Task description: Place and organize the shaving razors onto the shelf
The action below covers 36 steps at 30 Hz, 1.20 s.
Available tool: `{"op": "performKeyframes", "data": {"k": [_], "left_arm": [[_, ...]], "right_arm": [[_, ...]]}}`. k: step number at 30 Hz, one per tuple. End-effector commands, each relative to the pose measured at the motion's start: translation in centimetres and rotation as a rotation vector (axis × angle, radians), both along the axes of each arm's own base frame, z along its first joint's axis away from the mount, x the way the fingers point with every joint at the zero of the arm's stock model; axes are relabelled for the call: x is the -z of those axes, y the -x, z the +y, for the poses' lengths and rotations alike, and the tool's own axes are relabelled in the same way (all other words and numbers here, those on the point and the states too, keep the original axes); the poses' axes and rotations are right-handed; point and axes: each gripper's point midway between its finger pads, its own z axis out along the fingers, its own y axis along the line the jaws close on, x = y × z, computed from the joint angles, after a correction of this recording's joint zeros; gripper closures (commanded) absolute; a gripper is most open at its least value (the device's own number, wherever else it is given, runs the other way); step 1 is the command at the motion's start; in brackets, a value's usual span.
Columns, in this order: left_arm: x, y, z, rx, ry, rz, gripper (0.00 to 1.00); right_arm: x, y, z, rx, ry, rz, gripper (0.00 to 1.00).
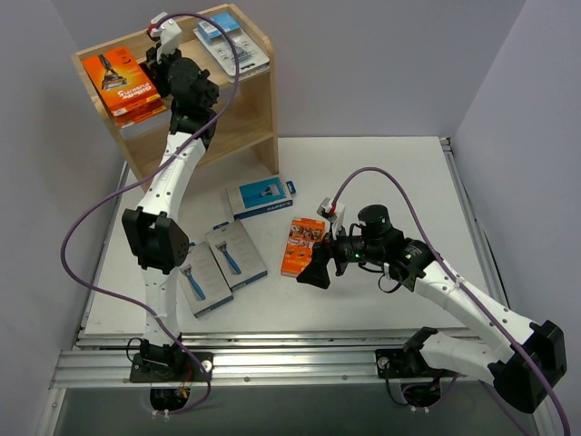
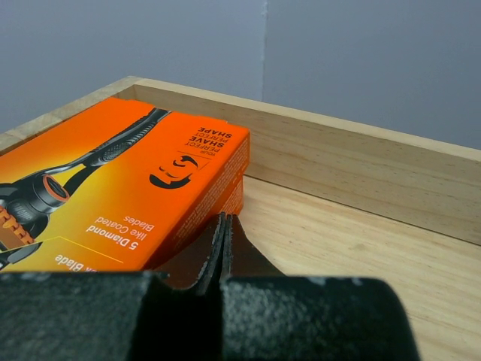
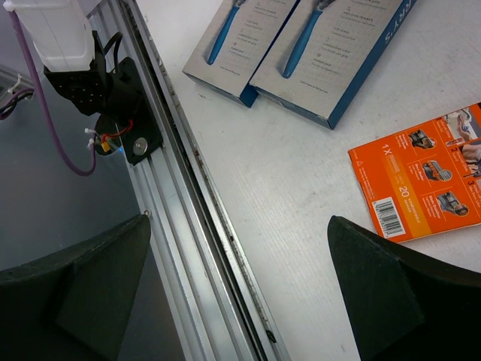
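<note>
left pincer [image 2: 224, 252] pressed together, empty, beside orange pack [image 2: 113, 188] on shelf [image 2: 361, 165], top left edge | right pincer [image 3: 239, 226] spread above bench [image 3: 285, 188] near orange box [image 3: 428, 177] | likely light, stiff, slick card; pinch across narrow width

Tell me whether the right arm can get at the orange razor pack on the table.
Probably yes. The right fingers stand wide open right beside the orange pack, which lies flat with nothing on top of it or between them.

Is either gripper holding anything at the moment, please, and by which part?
Nothing: left gripper shut empty beside the orange razor box; right gripper open.
</note>
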Motion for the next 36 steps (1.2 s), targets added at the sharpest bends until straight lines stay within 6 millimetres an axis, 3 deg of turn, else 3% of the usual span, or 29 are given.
{"op": "performKeyframes", "data": {"k": [1,36], "left_arm": [[-2.6,2.4,2.3,-0.056,0.035,-0.070,0.98],[-3.7,2.1,3.0,0.071,0.006,-0.062,0.98]], "right_arm": [[-0.7,-0.1,0.3,-0.016,-0.025,-0.023,0.00],[-0.4,-0.7,0.0,0.011,-0.014,-0.016,0.00]]}}
